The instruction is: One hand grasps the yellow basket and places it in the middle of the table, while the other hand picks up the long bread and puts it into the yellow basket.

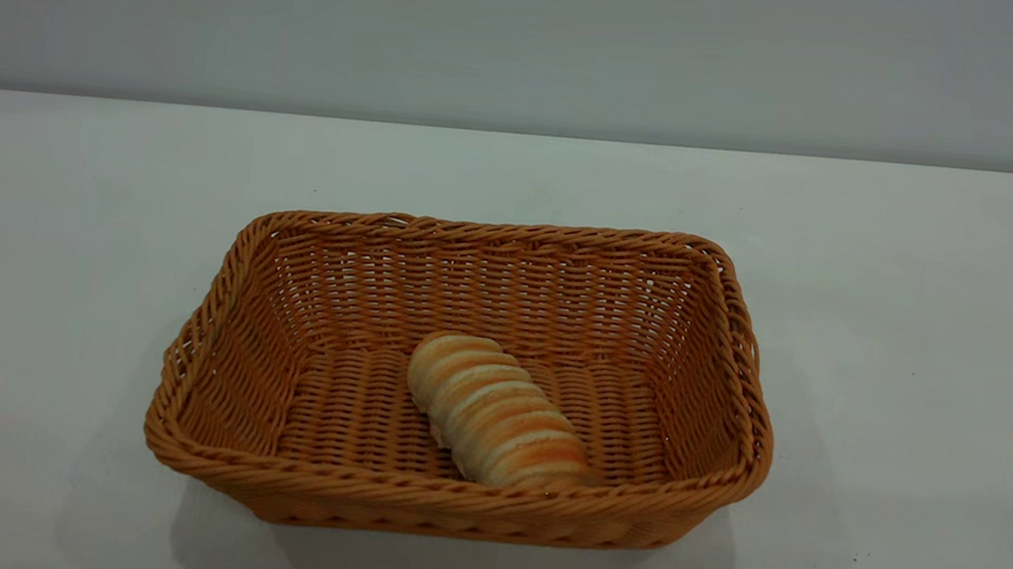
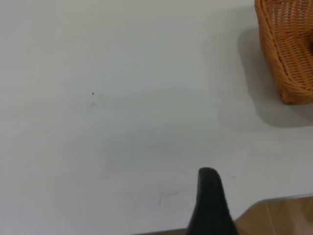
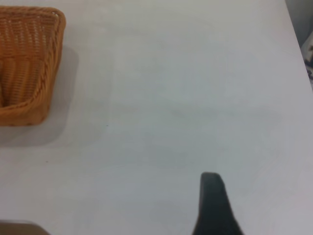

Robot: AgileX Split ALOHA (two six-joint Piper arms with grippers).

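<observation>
Wicker yellow basket (image 1: 451,500) holds cream, orange-ridged long bread (image 1: 495,414), lying diagonal; fingers' openness unclear.

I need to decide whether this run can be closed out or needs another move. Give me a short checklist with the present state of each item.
1. The long bread is inside the yellow basket: ok, it lies on the basket floor, slanted toward the near wall.
2. Basket near the middle of the table: ok.
3. Basket sits flat and upright: ok.
4. Left gripper clear of the basket: ok, it is over bare table off to the side.
5. Right gripper clear of the basket: ok, likewise apart.
6. Whether the grippers are open or shut: cannot tell.
</observation>
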